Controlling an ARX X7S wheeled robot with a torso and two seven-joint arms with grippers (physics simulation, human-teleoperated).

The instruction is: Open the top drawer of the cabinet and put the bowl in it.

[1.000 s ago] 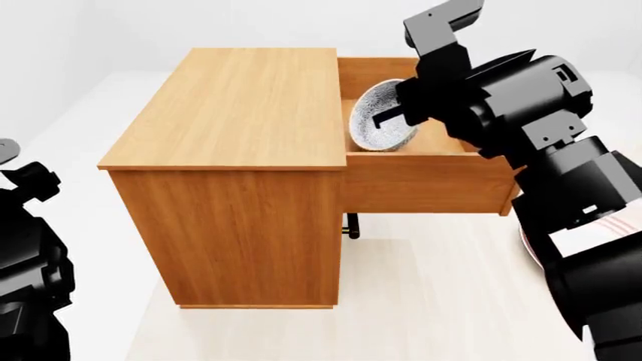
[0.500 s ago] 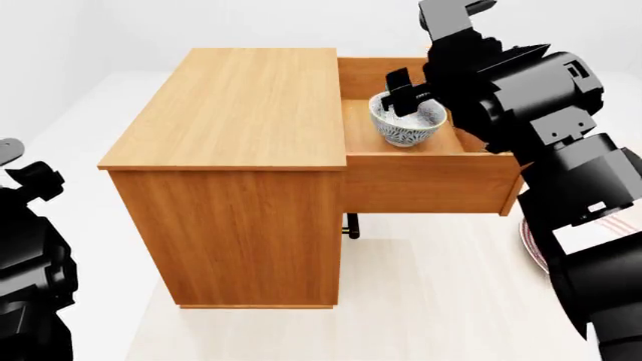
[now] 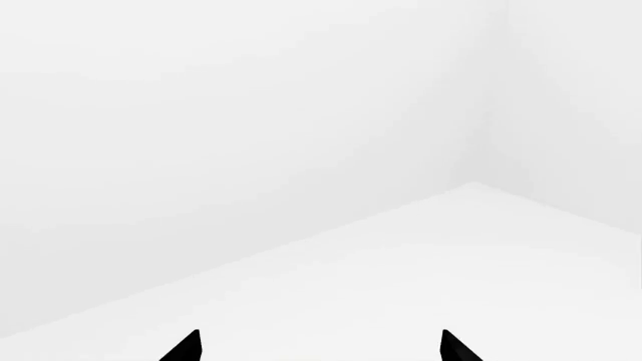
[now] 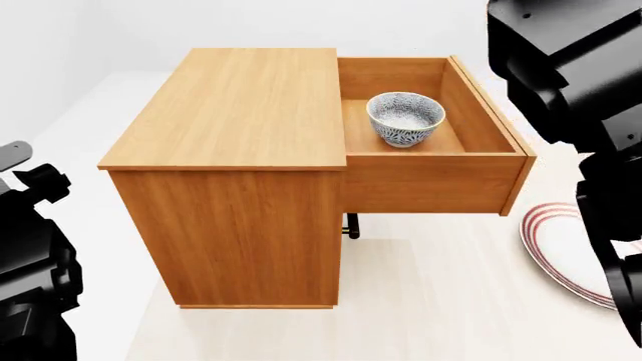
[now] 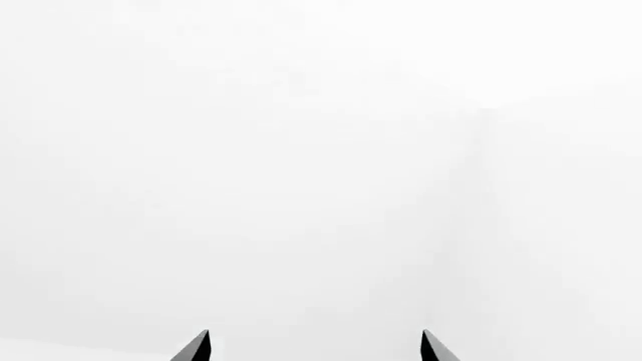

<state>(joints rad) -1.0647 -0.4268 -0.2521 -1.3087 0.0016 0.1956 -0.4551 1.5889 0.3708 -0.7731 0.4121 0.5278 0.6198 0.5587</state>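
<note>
Blue-speckled round bowl (image 4: 405, 117) sits upright in the pulled-out orange-brown wooden top drawer (image 4: 434, 183) — right arm nearer. Both end effectors' tips spread, empty — right end effector (image 5: 315, 347), left end effector (image 3: 319, 347).

The place was a bare simulated room, not a furnished home: blank white walls (image 3: 251, 113) met a pale floor (image 4: 431, 301). Only a wooden cabinet (image 4: 236, 143) stood there, with a red-ringed plate (image 4: 561, 248) on the floor at four o'clock.
</note>
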